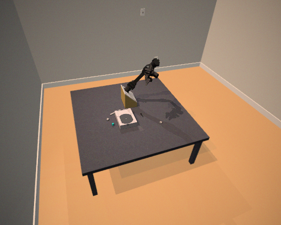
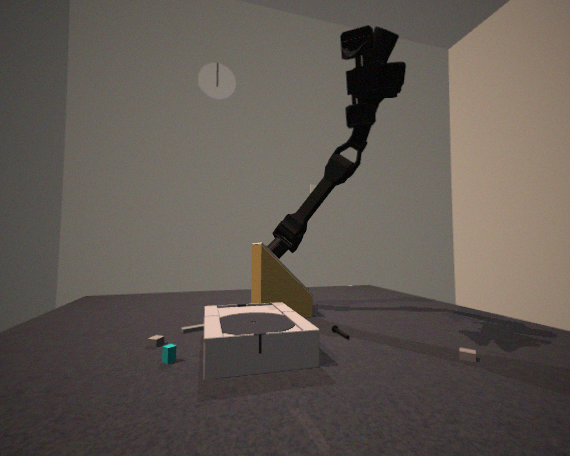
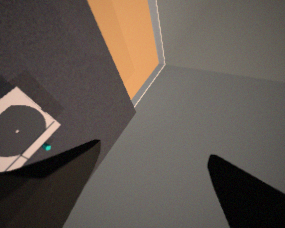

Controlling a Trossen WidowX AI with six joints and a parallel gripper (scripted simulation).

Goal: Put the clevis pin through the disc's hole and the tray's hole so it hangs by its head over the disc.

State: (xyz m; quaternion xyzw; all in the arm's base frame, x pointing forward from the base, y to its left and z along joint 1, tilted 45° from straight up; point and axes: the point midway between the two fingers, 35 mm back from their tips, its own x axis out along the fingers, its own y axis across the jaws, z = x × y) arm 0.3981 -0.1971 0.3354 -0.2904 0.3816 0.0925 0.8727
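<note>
Steel pin [image 1: 141, 115] [image 2: 340, 332] lies well below the fingers.

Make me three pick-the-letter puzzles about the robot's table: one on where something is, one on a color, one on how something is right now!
1. Where is the dark pin?
A) On the disc
B) On the table beside the tray
C) Under the yellow base

2. What color is the small block nearest the tray?
A) Red
B) Purple
C) Teal

3. How is the end effector?
A) Open
B) Shut on the disc
C) Shut on the pin

Answers:
1. B: the pin lies beside the tray.
2. C: the block looks blue-green.
3. A: the end effector has its fingers wide apart.
</note>
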